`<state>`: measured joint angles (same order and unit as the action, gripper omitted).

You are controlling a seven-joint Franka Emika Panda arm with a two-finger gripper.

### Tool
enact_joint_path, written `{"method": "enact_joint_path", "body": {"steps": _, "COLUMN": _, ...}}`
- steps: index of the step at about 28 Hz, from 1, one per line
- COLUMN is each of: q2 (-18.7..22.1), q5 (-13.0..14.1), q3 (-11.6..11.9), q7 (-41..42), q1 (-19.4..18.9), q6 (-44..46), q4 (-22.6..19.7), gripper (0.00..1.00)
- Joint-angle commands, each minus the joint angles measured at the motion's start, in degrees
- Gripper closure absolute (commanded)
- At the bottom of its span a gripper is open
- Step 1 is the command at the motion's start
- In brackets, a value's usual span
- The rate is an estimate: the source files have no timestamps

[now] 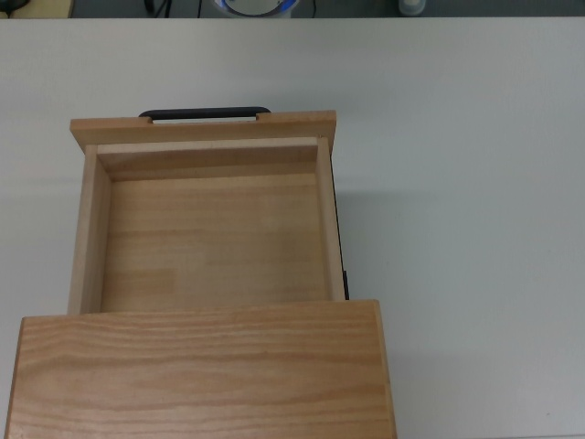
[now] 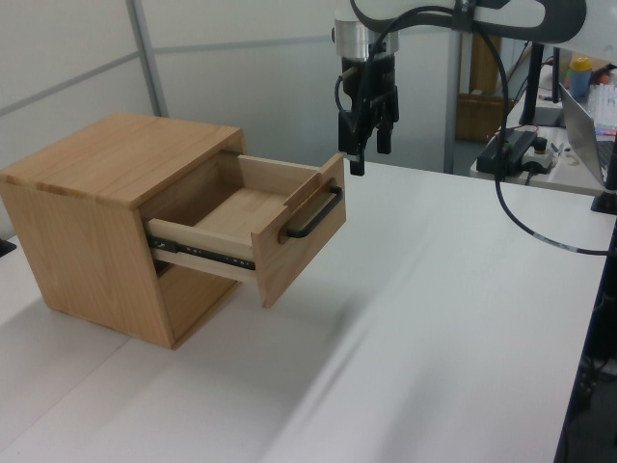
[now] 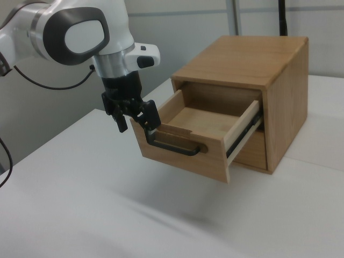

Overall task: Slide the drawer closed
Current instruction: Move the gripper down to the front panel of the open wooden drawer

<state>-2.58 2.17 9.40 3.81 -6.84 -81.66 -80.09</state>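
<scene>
Closing not yet begun
We see the drawer (image 2: pixel 255 217) fully out; our gripper (image 2: pixel 368 145), open and empty, hangs near its handle (image 2: pixel 316 214)

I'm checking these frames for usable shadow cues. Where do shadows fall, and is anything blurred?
Top view: the drawer throws a soft shadow toward the top view's right on the table. Left view: faint streaks on the table below the drawer. Right view: a diffuse shadow beneath the drawer front; the gripper looks sharp.
</scene>
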Motion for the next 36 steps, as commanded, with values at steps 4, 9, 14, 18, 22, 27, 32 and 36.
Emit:
{"method": "enact_joint_path", "body": {"steps": 4, "q2": 1.1, "q5": 1.5, "q3": 0.4, "q7": 0.5, "q1": 0.2, "q6": 1.2, "q4": -1.8, "gripper": 0.69}}
{"method": "enact_joint_path", "body": {"steps": 9, "q2": 1.2, "q5": 1.5, "q3": 0.4, "q7": 0.0, "q1": 0.2, "q6": 1.3, "q4": -1.9, "gripper": 1.0}}
{"method": "enact_joint_path", "body": {"steps": 14, "q2": 0.9, "q5": 1.3, "q3": 0.3, "q7": 0.6, "q1": 0.2, "q6": 1.6, "q4": -3.2, "gripper": 1.0}}
{"method": "enact_joint_path", "body": {"steps": 18, "q2": 0.5, "q5": 1.1, "q3": -0.1, "q7": 0.7, "q1": 0.2, "q6": 1.5, "q4": -3.8, "gripper": 1.0}}
{"method": "enact_joint_path", "body": {"steps": 22, "q2": -0.1, "q5": 0.9, "q3": -0.3, "q7": 0.7, "q1": -0.2, "q6": 1.4, "q4": -4.2, "gripper": 1.0}}
{"method": "enact_joint_path", "body": {"steps": 27, "q2": -0.5, "q5": 0.6, "q3": -0.4, "q7": 1.5, "q1": -0.5, "q6": 1.0, "q4": -6.1, "gripper": 1.0}}
{"method": "enact_joint_path", "body": {"steps": 32, "q2": -3.2, "q5": -0.8, "q3": -1.5, "q7": 1.2, "q1": -0.7, "q6": 0.2, "q4": -6.0, "gripper": 1.0}}
{"method": "enact_joint_path", "body": {"steps": 36, "q2": -4.4, "q5": -1.0, "q3": -1.6, "q7": 0.9, "q1": -0.8, "q6": -2.6, "q4": -6.3, "gripper": 1.0}}
